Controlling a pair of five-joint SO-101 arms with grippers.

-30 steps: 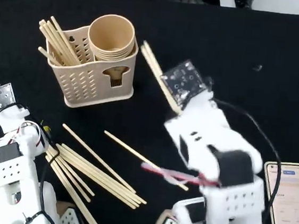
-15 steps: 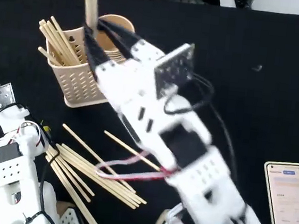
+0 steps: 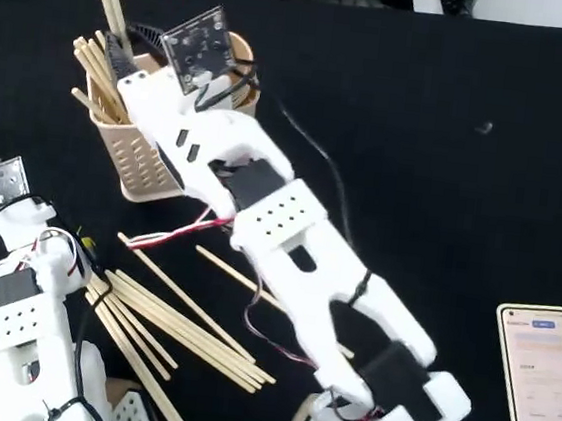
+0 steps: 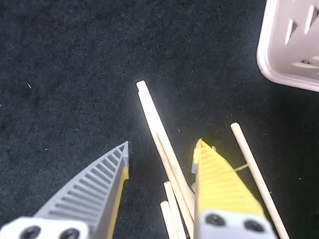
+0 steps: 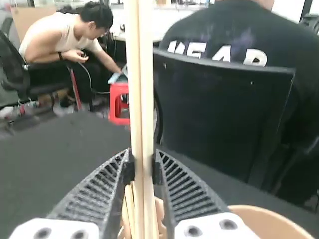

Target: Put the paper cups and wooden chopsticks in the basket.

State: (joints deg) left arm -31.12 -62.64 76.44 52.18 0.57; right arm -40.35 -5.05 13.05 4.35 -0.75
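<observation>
Together in the basket [image 3: 149, 172] — chopsticks [image 3: 99, 76], paper cups [image 5: 259, 219].

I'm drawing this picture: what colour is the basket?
The basket is beige, clearest in the high view.

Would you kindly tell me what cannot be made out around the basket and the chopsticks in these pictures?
- High view: the right arm covers most of the beige paper cups in the beige slotted plastic basket; their number cannot be counted.
- Right wrist view: the wooden chopsticks clamped in the right hand run off the top edge.
- Left wrist view: the loose chopsticks by the left hand are cut off at the bottom edge.
</observation>
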